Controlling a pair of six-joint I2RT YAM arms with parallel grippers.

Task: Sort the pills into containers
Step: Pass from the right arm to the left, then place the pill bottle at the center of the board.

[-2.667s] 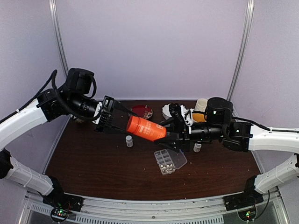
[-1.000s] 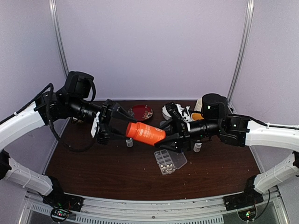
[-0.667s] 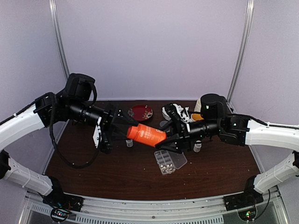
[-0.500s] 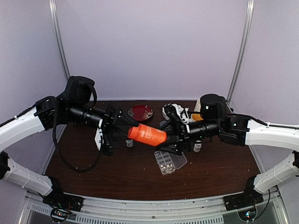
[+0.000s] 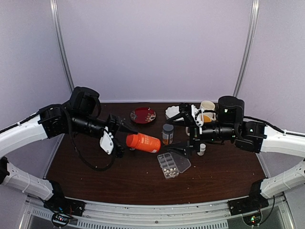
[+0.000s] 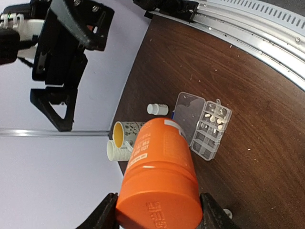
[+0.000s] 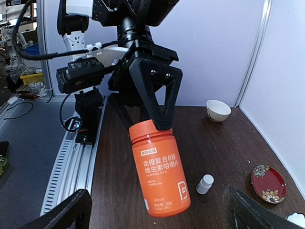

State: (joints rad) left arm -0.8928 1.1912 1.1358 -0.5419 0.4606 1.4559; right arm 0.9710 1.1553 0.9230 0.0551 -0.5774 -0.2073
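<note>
pills (image 5: 167,167) lie in organizer box (image 5: 174,164), well inside edges of brown table (image 5: 95,177). left gripper (image 5: 122,141) clamps orange bottle (image 5: 143,142); right gripper (image 5: 177,131) gapes wide.

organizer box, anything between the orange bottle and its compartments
Nothing visible: the lid of the organizer box lies open to one side, and nothing sits between it and the orange bottle in the left gripper.

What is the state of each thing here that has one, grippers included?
Orange plastic pill bottle: capped, held in the air.
Left gripper: shut on the bottle.
Right gripper: open, empty.
Clear plastic organizer box: lid open, whitish pills in some compartments.
Small white bottle: upright, capped.
</note>
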